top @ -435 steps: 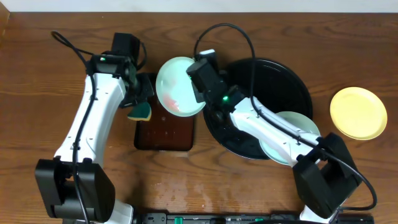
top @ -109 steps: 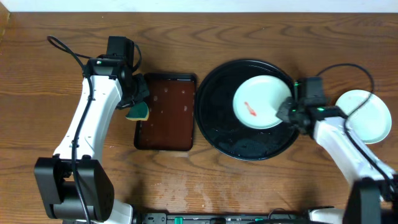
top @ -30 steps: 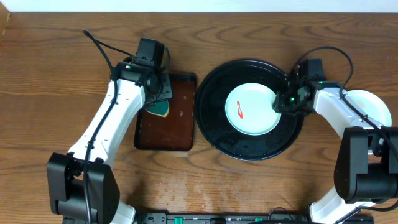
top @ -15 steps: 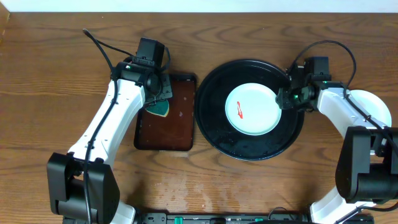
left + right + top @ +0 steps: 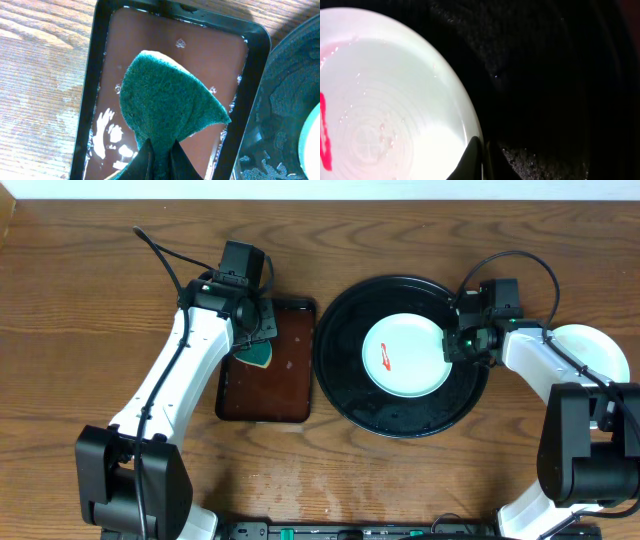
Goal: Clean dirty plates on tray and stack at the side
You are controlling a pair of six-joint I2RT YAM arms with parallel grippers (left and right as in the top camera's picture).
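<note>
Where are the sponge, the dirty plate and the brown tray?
sponge point(image 5: 170, 107), left wrist view, centre of green face.
dirty plate point(image 5: 410, 355), overhead view, white centre beside smear.
brown tray point(image 5: 287, 388), overhead view, bare floor.

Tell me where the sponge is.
Overhead, the sponge is left of centre, pinched in the left gripper over the upper-left part of the brown rectangular tray.

Green sponge point(image 5: 167, 107) over dark-brown rectangular tray point(image 5: 285, 392), wet film inside; wooden table point(image 5: 60, 330) underneath.

Gloss on grained wood
The wooden counter point(image 5: 80, 300) has a gloss; the black tray point(image 5: 400, 418) and brown tray point(image 5: 210, 65) shine wet and glossy; the plate point(image 5: 405, 357) looks smooth; the sponge point(image 5: 167, 107) rough and fibrous.
</note>
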